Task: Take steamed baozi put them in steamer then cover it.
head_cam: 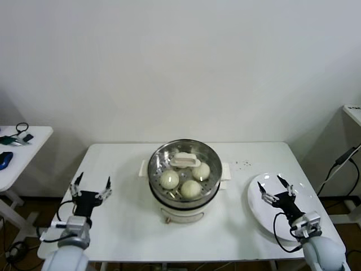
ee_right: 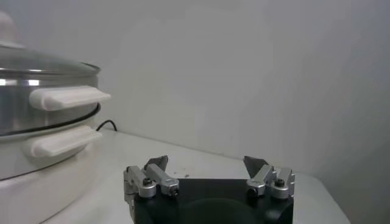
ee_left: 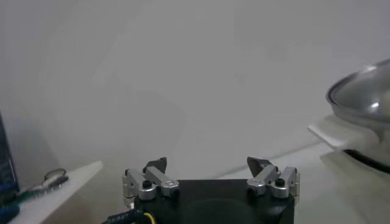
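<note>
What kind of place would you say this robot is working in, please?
Probably a lab or test room dressed up as a kitchen: a bare white wall, a plain white table holding only a lidded steamer and a plate, and a side desk with cables.

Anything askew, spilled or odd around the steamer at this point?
Nothing stands out. The cover sits level on the steamer with the baozi inside; the plate is bare; both grippers, left and right, are open and clear.

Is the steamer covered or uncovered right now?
Covered: the glass cover with its white handle sits on the steamer, baozi visible beneath it.
</note>
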Controlling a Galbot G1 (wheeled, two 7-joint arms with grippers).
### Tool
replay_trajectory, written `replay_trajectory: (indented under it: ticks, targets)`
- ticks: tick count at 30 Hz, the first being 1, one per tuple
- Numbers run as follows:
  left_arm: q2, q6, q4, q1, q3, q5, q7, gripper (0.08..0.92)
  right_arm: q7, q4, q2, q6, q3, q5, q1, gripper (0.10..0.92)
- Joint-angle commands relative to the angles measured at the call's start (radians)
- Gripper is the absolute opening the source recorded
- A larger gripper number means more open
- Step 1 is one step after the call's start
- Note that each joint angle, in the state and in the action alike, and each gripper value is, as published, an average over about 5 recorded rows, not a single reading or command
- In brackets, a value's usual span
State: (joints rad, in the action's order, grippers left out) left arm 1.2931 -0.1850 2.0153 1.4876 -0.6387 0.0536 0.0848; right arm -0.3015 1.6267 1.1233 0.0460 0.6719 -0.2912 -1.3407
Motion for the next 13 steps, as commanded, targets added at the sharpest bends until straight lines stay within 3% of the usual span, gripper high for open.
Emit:
replay_trajectory:
  ticks: [1,13]
  targets:
    - [0.054,0.274,-0.089,0.076,-0.110,-0.181,-0.012,0.823,0.002,0.017,0.000,0.008,0.013,-0.019,-0.016,0.823]
    - [0.059,0.264,-0.088,0.068,-0.085,-0.147,-0.027,0.823,-0.001,0.005,-0.007,0.021,0.025,-0.018,-0.021,0.823]
